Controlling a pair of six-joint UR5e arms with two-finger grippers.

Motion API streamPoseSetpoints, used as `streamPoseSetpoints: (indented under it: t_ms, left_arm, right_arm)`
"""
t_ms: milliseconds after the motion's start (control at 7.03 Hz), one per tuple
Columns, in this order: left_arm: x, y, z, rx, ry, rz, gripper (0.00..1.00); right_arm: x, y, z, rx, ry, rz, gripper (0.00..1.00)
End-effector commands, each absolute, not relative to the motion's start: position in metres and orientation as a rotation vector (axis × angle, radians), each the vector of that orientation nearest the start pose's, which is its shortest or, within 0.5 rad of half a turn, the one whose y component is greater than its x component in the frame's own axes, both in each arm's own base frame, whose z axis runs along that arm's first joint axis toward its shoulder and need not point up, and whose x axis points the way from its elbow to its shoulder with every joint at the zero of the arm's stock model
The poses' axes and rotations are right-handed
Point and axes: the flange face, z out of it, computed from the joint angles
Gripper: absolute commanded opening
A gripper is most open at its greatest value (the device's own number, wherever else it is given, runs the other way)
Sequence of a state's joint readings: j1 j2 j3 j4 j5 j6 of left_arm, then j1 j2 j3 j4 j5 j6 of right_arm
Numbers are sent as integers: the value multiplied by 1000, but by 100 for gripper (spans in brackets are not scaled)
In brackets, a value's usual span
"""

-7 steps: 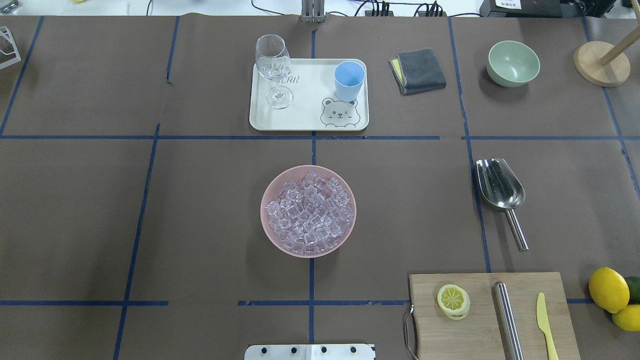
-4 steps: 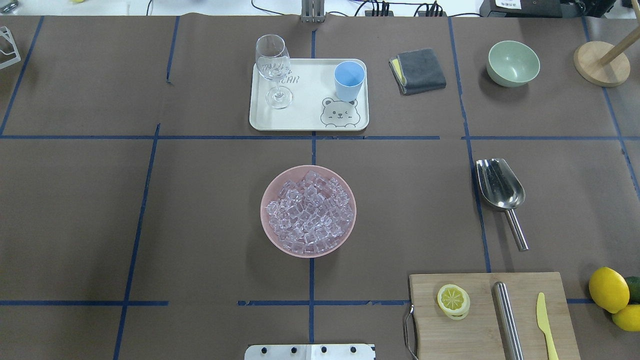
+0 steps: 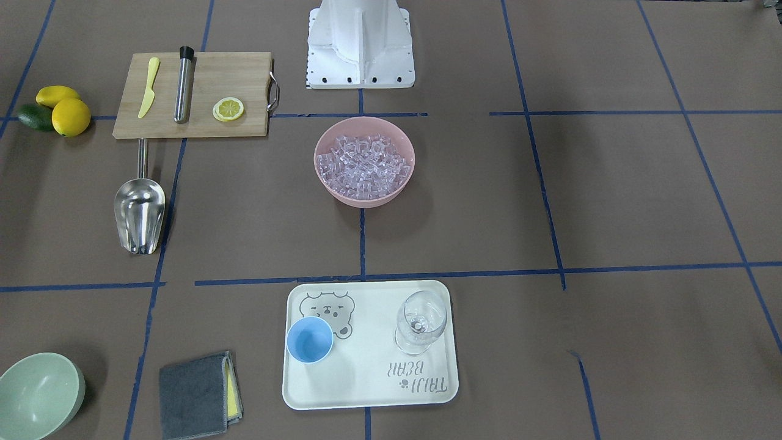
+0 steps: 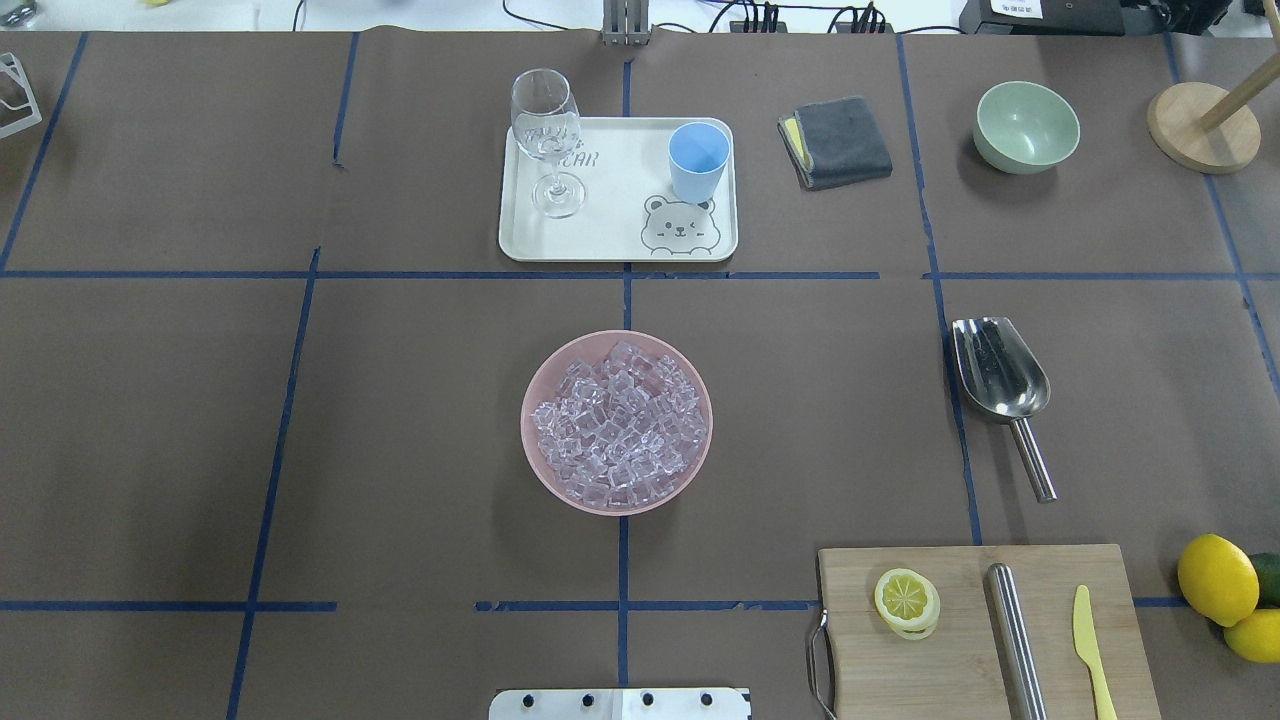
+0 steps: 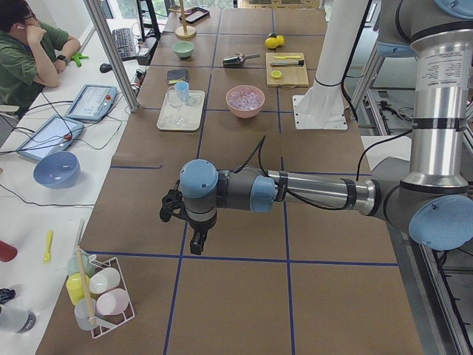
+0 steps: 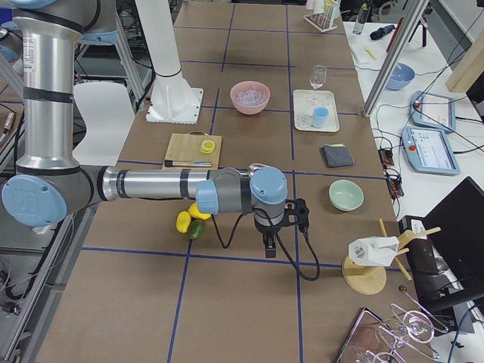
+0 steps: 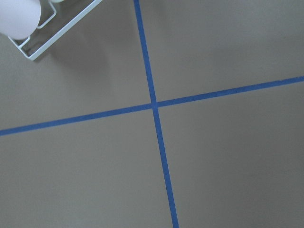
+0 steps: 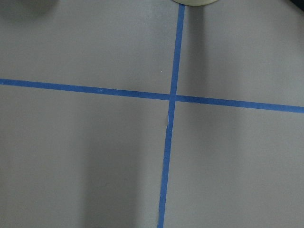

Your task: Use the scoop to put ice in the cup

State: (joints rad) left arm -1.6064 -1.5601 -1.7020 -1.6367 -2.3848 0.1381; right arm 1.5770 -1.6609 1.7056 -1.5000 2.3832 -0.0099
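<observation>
Overhead exterior: shiny steel scoop (image 4: 1000,372) lies flat on the table (image 4: 400,400), well right of the pink bowl (image 4: 526,425) heaped with clear ice cubes (image 4: 620,425). On the cream tray (image 4: 610,210) you have the small light-blue plastic cup (image 4: 697,160), upright. Left gripper (image 5: 196,248) and right gripper (image 6: 268,252) show only side-on, so you can't tell how wide either is.

The left gripper (image 5: 196,248) and right gripper (image 6: 270,249) show only in side views, so their jaws cannot be judged. Overhead, at 5 o'clock, the board (image 4: 960,650), cylinder (image 4: 1015,640) and knife (image 4: 1090,650) run off the edge; a lemon (image 4: 1255,635) is clipped at 4 o'clock. Front view clips the green bowl (image 3: 36,397) at 7 o'clock.
</observation>
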Motion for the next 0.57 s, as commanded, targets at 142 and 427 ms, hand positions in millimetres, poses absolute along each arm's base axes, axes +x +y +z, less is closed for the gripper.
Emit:
streamPoseSetpoints:
  t_ms: [142,427]
  left_arm:
    - [-75,-522,572,448,785,220,100]
    - [-35,-528,549,564,789,351,100]
  right_arm:
    - [62,-463,622,123,-831,-57,100]
    - [52,-466,616,123,-832,-81,100]
